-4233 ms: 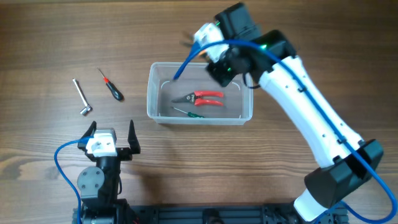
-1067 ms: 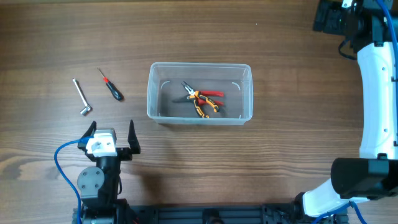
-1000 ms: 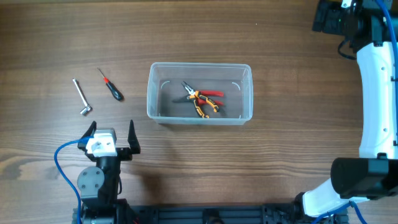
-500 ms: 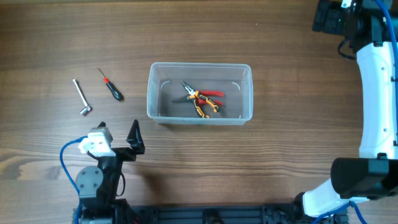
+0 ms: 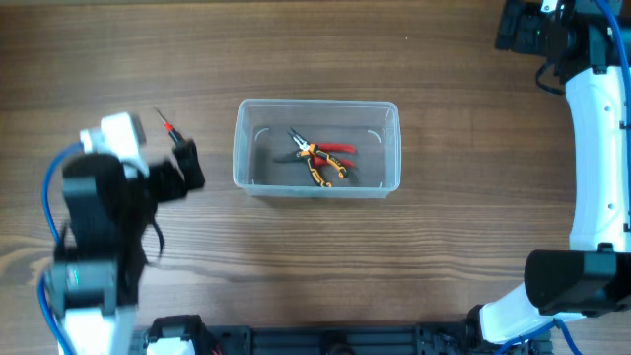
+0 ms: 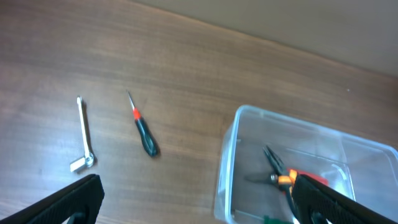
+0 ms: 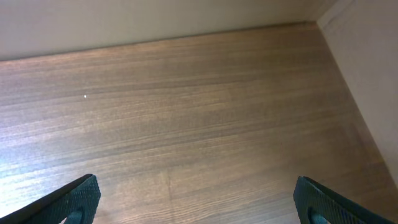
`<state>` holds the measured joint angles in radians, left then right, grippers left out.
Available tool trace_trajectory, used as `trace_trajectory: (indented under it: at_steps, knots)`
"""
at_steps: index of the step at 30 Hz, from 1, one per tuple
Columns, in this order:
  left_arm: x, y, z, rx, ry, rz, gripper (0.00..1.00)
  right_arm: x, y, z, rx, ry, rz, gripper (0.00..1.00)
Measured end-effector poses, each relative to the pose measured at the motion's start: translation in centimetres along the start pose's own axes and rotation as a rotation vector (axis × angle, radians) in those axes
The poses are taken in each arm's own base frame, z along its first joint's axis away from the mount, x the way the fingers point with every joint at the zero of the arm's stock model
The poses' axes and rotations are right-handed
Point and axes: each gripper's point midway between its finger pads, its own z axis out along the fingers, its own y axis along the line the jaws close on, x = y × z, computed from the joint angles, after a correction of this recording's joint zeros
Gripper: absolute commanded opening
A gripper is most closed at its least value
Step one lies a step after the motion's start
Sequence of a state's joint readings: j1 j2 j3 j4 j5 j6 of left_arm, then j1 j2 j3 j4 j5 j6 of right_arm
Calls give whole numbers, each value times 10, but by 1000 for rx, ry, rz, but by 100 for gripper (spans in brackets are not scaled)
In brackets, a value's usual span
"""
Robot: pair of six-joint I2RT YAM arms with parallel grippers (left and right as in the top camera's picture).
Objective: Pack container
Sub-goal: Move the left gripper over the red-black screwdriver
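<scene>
The clear container (image 5: pixel 315 103) stands mid-table and holds orange-handled pliers (image 5: pixel 317 160) lying over red-handled pliers (image 5: pixel 341 150). In the left wrist view the container (image 6: pixel 227 155) is at the right with the pliers (image 6: pixel 278 174) and a green handle (image 6: pixel 272 219) inside. A black screwdriver with a red collar (image 6: pixel 142 127) and a silver L-shaped wrench (image 6: pixel 83 135) lie on the wood to its left. My left gripper (image 6: pixel 202 208) is open, above them and empty; in the overhead view it (image 5: pixel 183 168) is blurred and hides the wrench. My right gripper (image 7: pixel 199 208) is open over bare wood at the far right (image 5: pixel 520 26).
The screwdriver's tip (image 5: pixel 163 122) pokes out beside the left arm (image 5: pixel 99 212). The right arm's white link (image 5: pixel 596 148) runs along the table's right edge. A wall meets the table at the back and the right in the right wrist view.
My left arm has lifted from the front edge and swung back and left, over the screwdriver and wrench. The right arm has moved away to the right, and the orange-handled pliers now lie over the red-handled ones in the container.
</scene>
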<state>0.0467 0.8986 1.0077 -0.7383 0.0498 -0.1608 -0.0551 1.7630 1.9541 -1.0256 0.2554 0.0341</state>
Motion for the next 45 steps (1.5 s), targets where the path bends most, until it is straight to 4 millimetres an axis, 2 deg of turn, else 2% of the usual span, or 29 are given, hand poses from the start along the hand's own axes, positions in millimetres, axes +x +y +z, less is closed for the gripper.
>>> trace_trajectory:
  at_steps: [4, 7, 11, 15, 21, 28, 36, 42, 45]
  knots:
    - [-32, -10, 23, 12, 47, 16, 100, 0, 0, 0, 0, -1, 0, 100]
    - [-34, -21, 34, 67, 85, 15, 100, 0, 0, 0, 0, 0, 0, 100]
    - [-24, -27, 49, 105, 143, 8, 100, 0, 0, 0, 0, 0, 0, 100]
    - [-8, -20, 67, 76, 232, -71, 100, 0, 0, 0, 0, 0, 0, 100]
    - [30, 17, 106, -51, 411, -284, 100, 0, 0, 0, 0, 0, 0, 100]
    - [55, 42, 127, -158, 579, -425, 99, 0, 0, 0, 0, -1, 0, 100]
    - [41, 48, 155, -197, 668, -454, 99, 0, 0, 0, 0, -1, 0, 100]
    - [12, 45, 159, -185, 637, -443, 100, 0, 0, 0, 0, -1, 0, 100]
    - [5, 44, 159, -179, 617, -440, 100, 0, 0, 0, 0, -1, 0, 100]
